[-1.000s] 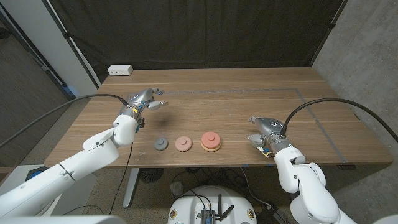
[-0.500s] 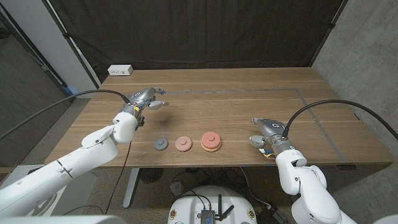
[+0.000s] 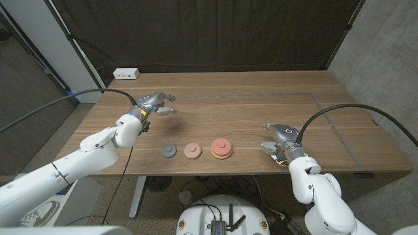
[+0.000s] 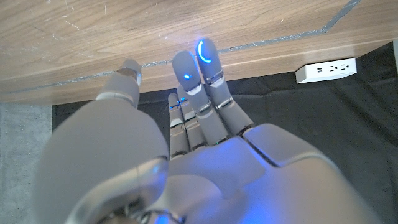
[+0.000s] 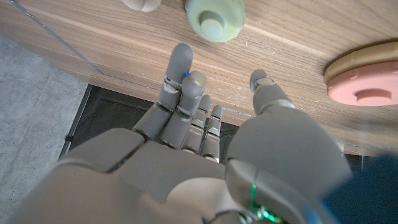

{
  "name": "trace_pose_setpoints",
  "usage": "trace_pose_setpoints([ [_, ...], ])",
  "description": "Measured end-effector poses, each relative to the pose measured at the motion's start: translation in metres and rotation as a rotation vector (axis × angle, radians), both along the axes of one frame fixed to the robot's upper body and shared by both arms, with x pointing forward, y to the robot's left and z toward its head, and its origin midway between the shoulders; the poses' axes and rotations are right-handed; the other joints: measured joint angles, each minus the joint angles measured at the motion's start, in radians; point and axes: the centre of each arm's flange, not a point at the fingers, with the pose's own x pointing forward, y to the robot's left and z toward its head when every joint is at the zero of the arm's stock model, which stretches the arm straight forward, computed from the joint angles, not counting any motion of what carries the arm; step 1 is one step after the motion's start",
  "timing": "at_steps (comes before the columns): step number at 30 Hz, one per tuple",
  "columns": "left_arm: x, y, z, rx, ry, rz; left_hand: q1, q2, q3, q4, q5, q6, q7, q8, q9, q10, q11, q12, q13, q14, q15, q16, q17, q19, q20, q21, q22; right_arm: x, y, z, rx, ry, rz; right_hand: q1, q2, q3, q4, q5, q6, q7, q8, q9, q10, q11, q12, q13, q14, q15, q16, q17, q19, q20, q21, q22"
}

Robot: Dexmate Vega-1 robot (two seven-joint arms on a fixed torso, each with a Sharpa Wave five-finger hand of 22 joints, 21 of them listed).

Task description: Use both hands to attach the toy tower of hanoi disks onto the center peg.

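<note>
While both hands hang spread and empty, the left hand (image 3: 157,104) should drop to the gray disk (image 3: 169,151) below-right of it; the red stack (image 3: 221,149) sits beside the right hand (image 3: 277,138).

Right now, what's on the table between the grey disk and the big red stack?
In the head view, one small pink disk lies between the grey disk and the red stack, touching neither.

The head view looks down from above onto the wooden table (image 3: 261,111), far enough to take in both arms. The left wrist view sits close behind the left hand (image 4: 199,143), facing past its fingertips to the table edge. The right wrist view sits equally close behind the right hand (image 5: 186,155); beyond its fingertips lie disks the head view shares
</note>
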Motion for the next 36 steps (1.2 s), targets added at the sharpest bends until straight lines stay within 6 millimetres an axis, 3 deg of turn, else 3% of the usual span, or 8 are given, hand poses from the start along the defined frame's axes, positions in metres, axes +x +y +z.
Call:
trace_pose_setpoints([
  [36, -0.020, -0.006, -0.013, 0.167, 0.056, -0.089, 0.000, 0.000, 0.000, 0.000, 0.000, -0.005, 0.005, 0.000, -0.003, -0.009, 0.002, -0.008, 0.000, 0.000, 0.000, 0.004, -0.007, -0.005, 0.002, 0.024, -0.018, 0.002, 0.007, 0.002, 0.009, 0.004, -0.002, 0.000, 0.000, 0.000, 0.000, 0.008, 0.000, 0.000, 0.000, 0.000, 0.009, 0.002, -0.009, 0.006, 0.000, 0.000, -0.007, 0.002, 0.000, 0.000, 0.000, 0.000],
])
